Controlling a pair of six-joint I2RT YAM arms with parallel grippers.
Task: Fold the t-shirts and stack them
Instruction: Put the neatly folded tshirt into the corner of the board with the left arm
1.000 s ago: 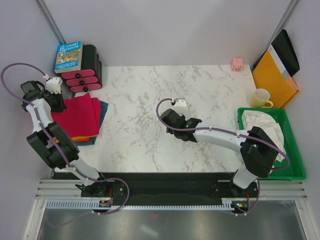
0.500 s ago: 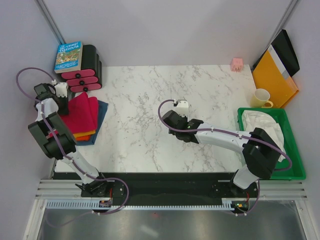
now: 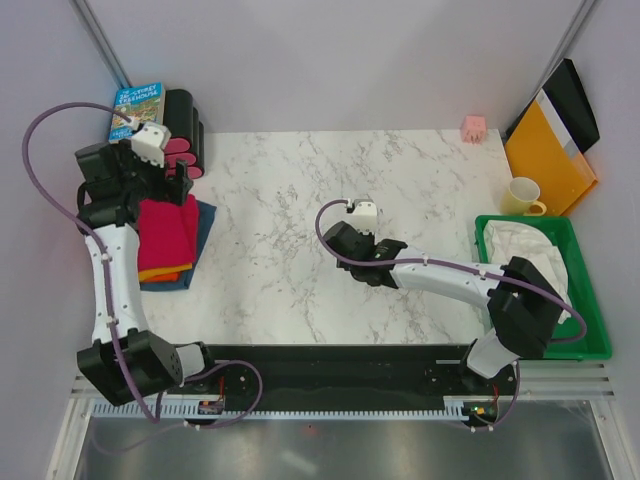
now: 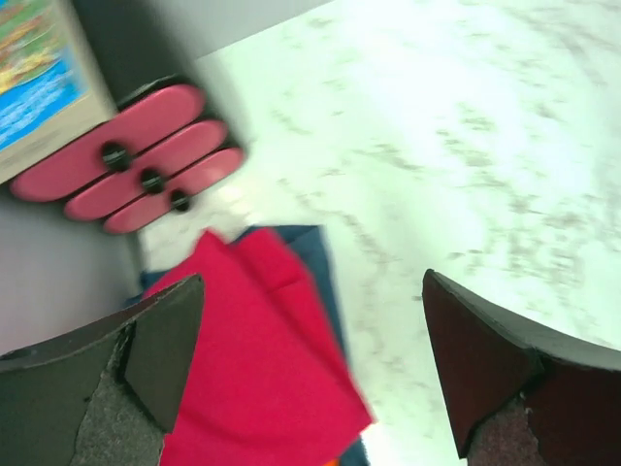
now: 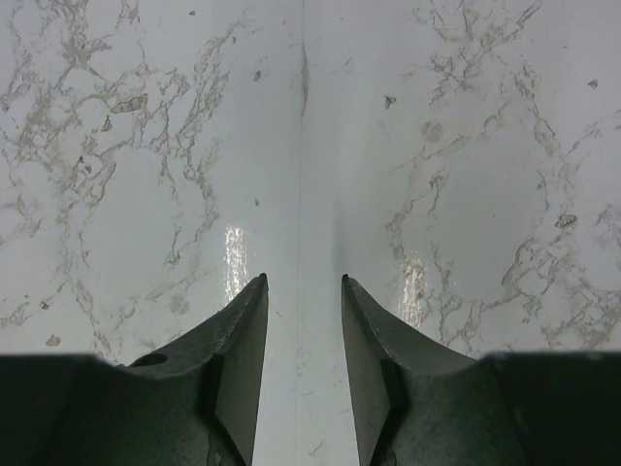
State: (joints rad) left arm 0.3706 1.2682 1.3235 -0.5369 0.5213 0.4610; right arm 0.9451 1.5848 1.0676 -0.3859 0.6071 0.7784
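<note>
1. Folded crimson red soft fabric t-shirt (image 3: 168, 232) on top of a stack at the left edge of the white marble-pattern table (image 3: 420, 180). Thin orange fabric t-shirt (image 3: 160, 271) under it. Dark blue fabric t-shirt (image 3: 204, 222) at the bottom, showing along the right and near sides.
2. Left gripper (image 3: 183, 172) over the far end of the stack, near the black rack of pink oval-faced cases (image 3: 186, 125). Fingers spread wide, nothing between them.
3. From the left wrist: red cloth low between the two dark fingers, nearer the left one, with a blue corner past its far edge (view blurred; contact with cloth not discernible).
4. Right gripper (image 5: 303, 282) at mid-table, well apart from the stack. Fingers close together with a narrow gap, only bare marble between.
5. Against half a second back: left gripper shifted right and toward the rack, arm stretched out more. Red top layer narrower in outline than a second ago. Right arm in much the same spot.
6. Elsewhere: blue-covered paperback book (image 3: 136, 108) against the rack; green plastic tray (image 3: 590, 345) holding white cloth (image 3: 520, 245) at right; pale yellow mug (image 3: 520, 196), orange-yellow stiff folder (image 3: 548, 150) and small pink block (image 3: 473, 126) at the far right.
</note>
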